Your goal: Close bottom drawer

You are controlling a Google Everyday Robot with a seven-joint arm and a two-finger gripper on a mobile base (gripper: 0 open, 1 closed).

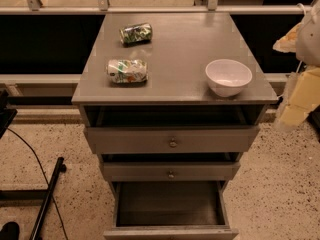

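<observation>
The bottom drawer (pixel 170 232) is the lowest of three grey drawers in a grey cabinet. It stands pulled far out toward me, and its dark grey tray (pixel 170 203) is open to view and looks empty. Its front runs along the lower edge of the view, and its knob is out of view. My gripper (pixel 296 104) hangs at the right edge of the view. It is beside the cabinet's right front corner, much higher than the top, well above and to the right of the bottom drawer, and touches nothing.
The top drawer (pixel 172 140) and middle drawer (pixel 171 171) are each out a little, with round knobs. On the cabinet top (pixel 185 44) lie two crushed cans (pixel 136 33) (pixel 127 70) and a white bowl (pixel 228 77). A black stand leg (pixel 47 199) lies on the floor at left.
</observation>
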